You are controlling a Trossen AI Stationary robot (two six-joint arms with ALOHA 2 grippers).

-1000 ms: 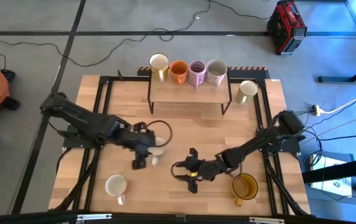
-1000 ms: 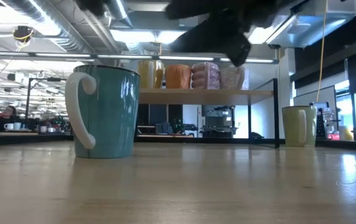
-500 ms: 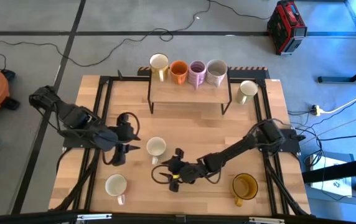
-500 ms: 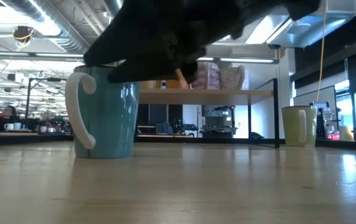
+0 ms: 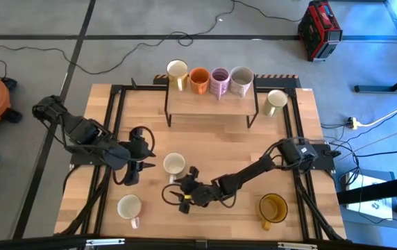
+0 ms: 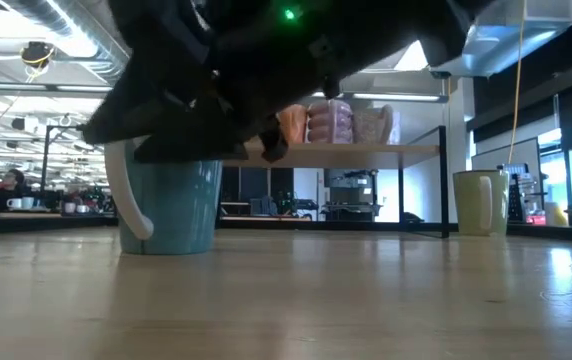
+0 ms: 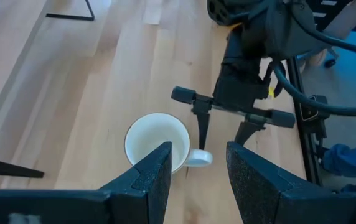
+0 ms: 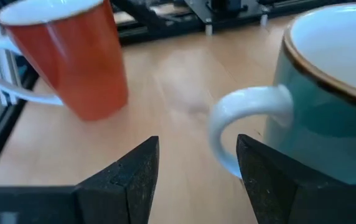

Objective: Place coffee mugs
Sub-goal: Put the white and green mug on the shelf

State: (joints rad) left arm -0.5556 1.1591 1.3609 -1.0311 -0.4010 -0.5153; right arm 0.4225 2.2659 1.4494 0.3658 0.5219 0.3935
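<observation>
Now, change: left gripper (image 5: 133,169) backed off, open, empty.
Right gripper (image 5: 182,196): open, empty, nearing teal mug (image 5: 173,164).
Meaning: handover.

Left gripper (image 5: 134,171) is withdrawn from the teal mug (image 5: 174,164), which is left standing alone on the table (image 5: 219,142); fingers are spread, nothing held. Right gripper (image 5: 180,200) is carried from mid-table toward that mug and is now placed just beside its handle, fingers spread. In the low view the mug (image 6: 171,205) is now partly hidden behind this gripper.
</observation>
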